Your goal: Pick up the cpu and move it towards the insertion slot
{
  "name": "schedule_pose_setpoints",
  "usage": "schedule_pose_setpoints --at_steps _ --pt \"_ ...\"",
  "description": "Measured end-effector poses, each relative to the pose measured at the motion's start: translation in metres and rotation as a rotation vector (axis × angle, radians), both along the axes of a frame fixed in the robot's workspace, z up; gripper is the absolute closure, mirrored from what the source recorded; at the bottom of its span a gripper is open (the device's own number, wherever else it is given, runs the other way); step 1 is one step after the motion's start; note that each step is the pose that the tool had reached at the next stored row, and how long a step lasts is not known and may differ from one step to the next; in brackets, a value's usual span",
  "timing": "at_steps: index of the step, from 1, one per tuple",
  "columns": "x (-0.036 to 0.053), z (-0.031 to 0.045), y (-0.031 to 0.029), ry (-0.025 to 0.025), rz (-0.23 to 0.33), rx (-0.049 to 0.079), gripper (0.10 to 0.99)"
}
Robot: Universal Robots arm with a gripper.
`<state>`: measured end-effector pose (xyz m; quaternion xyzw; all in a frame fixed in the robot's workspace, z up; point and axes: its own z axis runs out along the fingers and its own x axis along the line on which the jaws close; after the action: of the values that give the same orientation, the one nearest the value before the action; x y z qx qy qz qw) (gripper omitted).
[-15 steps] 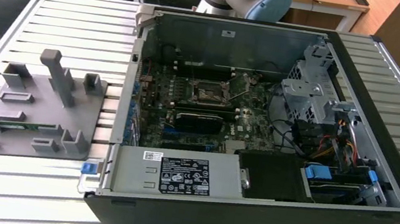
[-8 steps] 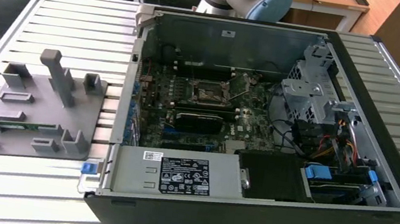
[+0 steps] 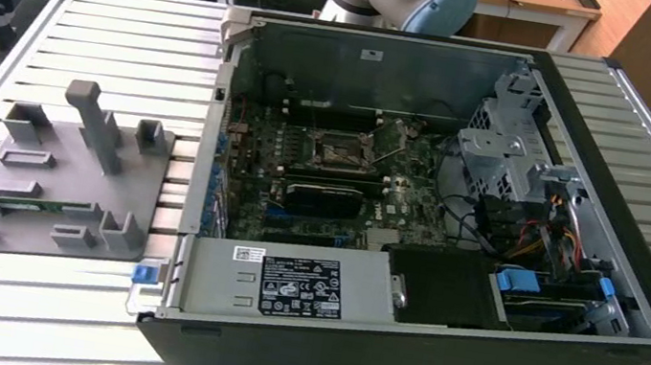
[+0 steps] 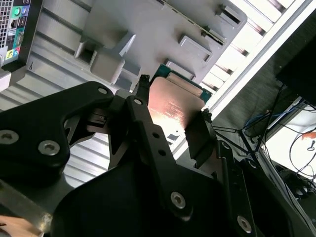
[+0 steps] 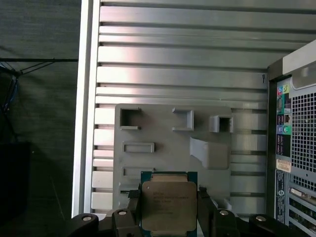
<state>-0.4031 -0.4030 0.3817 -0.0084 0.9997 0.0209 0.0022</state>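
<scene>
Outwardly, the exterior view set out the ground: an open computer case lay on the slatted bench, and the insertion slot sat on the motherboard inside it, a shiny frame round a dark centre. A grey fixture lay on the bench just beside the case, toward the exterior view's left, with the case wall standing between it and the slot.

In the second wrist view the hand held the cpu. Its two black fingers were closed only as far as the chip's width allowed, each pressed against one of two opposite edges, so the chip sat directly between the tips with its silvery top turned toward the wrist. Being square, it had no long axis to speak of. The grey fixture lay beyond it, apart from the chip, which looked lifted clear of its pockets.

In the first wrist view the cpu sat between the fingers, green rim and metal lid flat-on, over one end of the fixture. The case's rear panel stood just beside the fixture. By that reckoning the slot lay sideways from the hand, past the case wall and well apart, so the carried chip was at the start of its way rather than near the socket.
</scene>
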Motion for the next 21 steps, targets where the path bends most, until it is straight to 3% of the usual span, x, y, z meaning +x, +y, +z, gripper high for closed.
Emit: schedule_pose_setpoints --at_steps 9,21 --pt "0.0185 -0.0006 0.0000 0.0000 0.000 0.000 0.545" --pt "0.0550 -0.0022 0.0000 0.0001 -0.001 -0.001 0.545"
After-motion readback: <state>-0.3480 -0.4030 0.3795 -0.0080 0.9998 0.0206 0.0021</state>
